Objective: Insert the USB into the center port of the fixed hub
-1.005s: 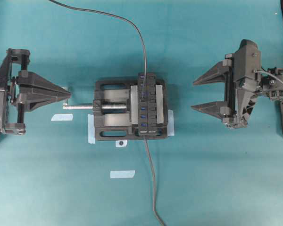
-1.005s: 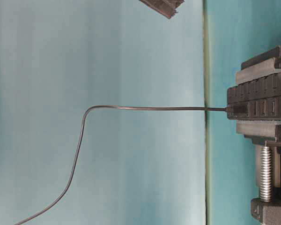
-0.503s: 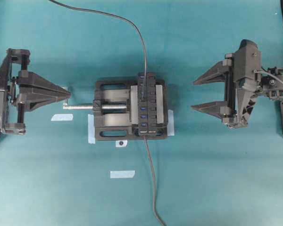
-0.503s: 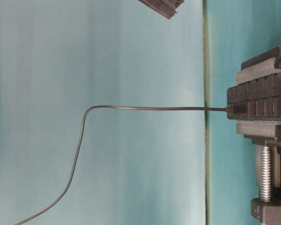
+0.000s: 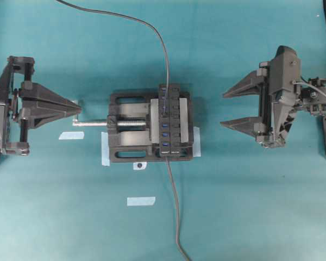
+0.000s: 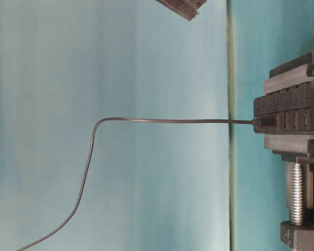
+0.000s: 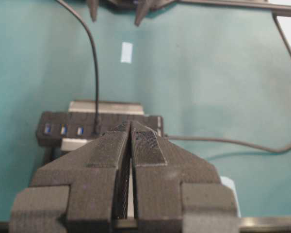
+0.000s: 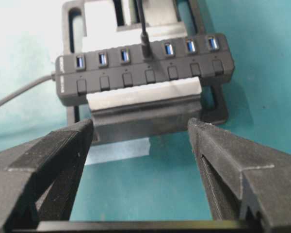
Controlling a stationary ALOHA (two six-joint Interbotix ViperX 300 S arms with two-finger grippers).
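The fixed hub (image 5: 171, 120) is a black strip clamped in a vise at the table's middle, with a row of blue slots (image 8: 145, 73). The USB (image 8: 146, 48) stands plugged into the middle slot, so it covers the center port. Its thin cable (image 5: 152, 27) runs off to the far edge. From table level the plug (image 6: 265, 122) sits seated in the hub (image 6: 288, 112). My left gripper (image 5: 79, 109) is shut and empty, well left of the vise (image 7: 130, 125). Well right of the hub, my right gripper (image 5: 223, 110) is open and empty (image 8: 140, 125).
A black vise (image 5: 130, 128) with a silver screw (image 5: 92, 123) holds the hub and is taped to the teal table. The hub's thicker grey cord (image 5: 175, 206) leads to the near edge. Tape strips (image 5: 70, 135) (image 5: 140, 201) lie on the table.
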